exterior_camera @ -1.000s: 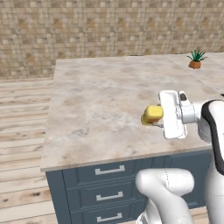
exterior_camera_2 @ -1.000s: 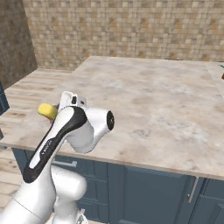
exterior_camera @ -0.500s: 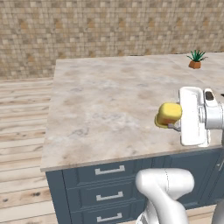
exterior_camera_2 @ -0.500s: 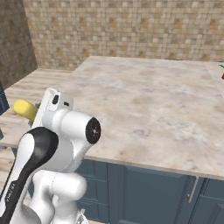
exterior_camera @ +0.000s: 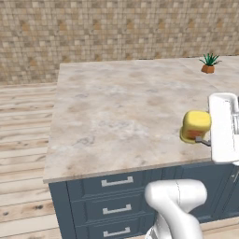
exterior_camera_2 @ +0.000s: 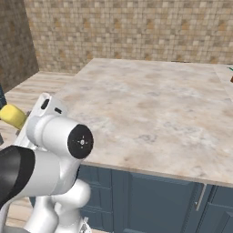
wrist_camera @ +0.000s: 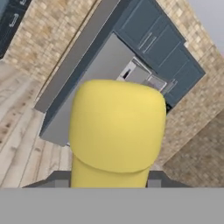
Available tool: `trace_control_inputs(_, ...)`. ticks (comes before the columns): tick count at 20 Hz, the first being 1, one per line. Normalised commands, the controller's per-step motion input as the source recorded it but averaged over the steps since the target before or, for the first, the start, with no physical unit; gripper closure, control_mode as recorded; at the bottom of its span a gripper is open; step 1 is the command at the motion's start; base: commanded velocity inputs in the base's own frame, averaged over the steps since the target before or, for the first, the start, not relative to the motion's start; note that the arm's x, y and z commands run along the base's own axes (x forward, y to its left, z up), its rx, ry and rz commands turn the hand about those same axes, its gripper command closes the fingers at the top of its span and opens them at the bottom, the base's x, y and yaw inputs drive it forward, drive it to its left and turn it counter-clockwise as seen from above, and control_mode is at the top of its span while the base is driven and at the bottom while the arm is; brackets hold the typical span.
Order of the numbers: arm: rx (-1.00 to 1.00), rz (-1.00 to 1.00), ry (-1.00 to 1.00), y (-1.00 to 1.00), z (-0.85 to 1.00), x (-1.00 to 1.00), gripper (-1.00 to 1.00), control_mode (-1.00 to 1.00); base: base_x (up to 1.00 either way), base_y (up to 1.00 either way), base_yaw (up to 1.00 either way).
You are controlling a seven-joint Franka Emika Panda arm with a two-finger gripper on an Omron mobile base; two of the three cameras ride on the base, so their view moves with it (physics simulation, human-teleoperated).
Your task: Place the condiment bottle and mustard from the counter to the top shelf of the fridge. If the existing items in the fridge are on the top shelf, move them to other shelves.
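My gripper [exterior_camera: 200, 136] is shut on the mustard [exterior_camera: 195, 125], a squat yellow squeeze bottle, and holds it in the air past the front right part of the counter [exterior_camera: 116, 107]. In the right base view the mustard [exterior_camera_2: 12, 116] sticks out to the left of the arm, off the counter's [exterior_camera_2: 150, 104] left edge. The hand view has the mustard [wrist_camera: 116, 127] close up between the fingertips, with the grey fridge [wrist_camera: 83, 87] tilted far behind it. Its shelves and any items on them are too small to make out. No other condiment bottle is in view.
A small potted plant [exterior_camera: 208, 63] stands at the counter's far right corner. Dark blue-grey drawers [exterior_camera: 116, 205] with silver handles run under the front edge. Wooden floor lies left of the counter, and a tiled wall stands behind it. Dark cabinets [wrist_camera: 162, 48] stand beside the fridge.
The arm has swung away from the counter's middle, rightward in the left base view and leftward in the right base view, carrying the mustard in its grip. The counter and plant have not moved.
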Motion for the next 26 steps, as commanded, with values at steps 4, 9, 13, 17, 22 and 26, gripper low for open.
trace_control_inputs(4, 0.01, 0.04, 0.00, 0.06, 0.00, -0.07, 1.00, 1.00, -0.12, 0.04, 0.08)
trace_control_inputs(9, 0.00, 0.00, 0.00, 0.00, 0.00, 0.00, 1.00, 1.00, -0.65, 0.33, 0.79)
trace_control_inputs(13, 0.00, 0.00, 0.00, 0.00, 0.00, 0.00, 1.00, 1.00, -0.24, 0.46, 0.99)
trace_control_inputs(17, 0.00, 0.00, 0.00, 0.00, 0.00, 0.00, 1.00, 1.00, -0.03, 0.55, 0.93)
trace_control_inputs(22, 0.00, 0.00, 0.00, 0.00, 0.00, 0.00, 1.00, 1.00, 0.62, 0.78, 0.63)
trace_control_inputs(26, 0.00, 0.00, 0.00, 0.00, 0.00, 0.00, 1.00, 1.00, 1.00, 0.66, 0.29)
